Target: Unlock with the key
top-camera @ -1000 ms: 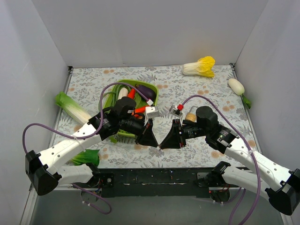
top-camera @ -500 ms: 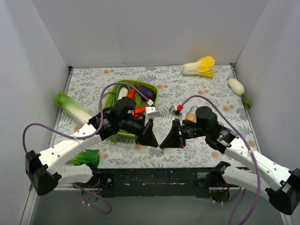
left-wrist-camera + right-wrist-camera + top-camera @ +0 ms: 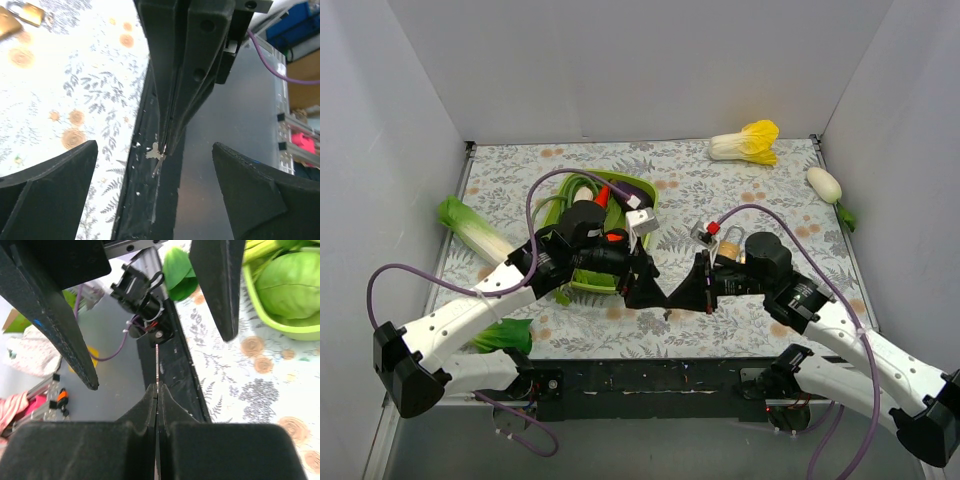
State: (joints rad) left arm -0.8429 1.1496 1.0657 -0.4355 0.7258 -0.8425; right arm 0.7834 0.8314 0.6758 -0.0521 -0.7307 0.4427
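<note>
Having sprung apart, the left pincer (image 3: 645, 290) is standing spread wide, while the right pincer (image 3: 157, 387) is pinching the key (image 3: 156, 153), which is jutting from its tips between the left's parted fingers, over the bench's (image 3: 75, 100) near edge.

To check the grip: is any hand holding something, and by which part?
The right hand pinches the key at one end; which end cannot be told.
</note>
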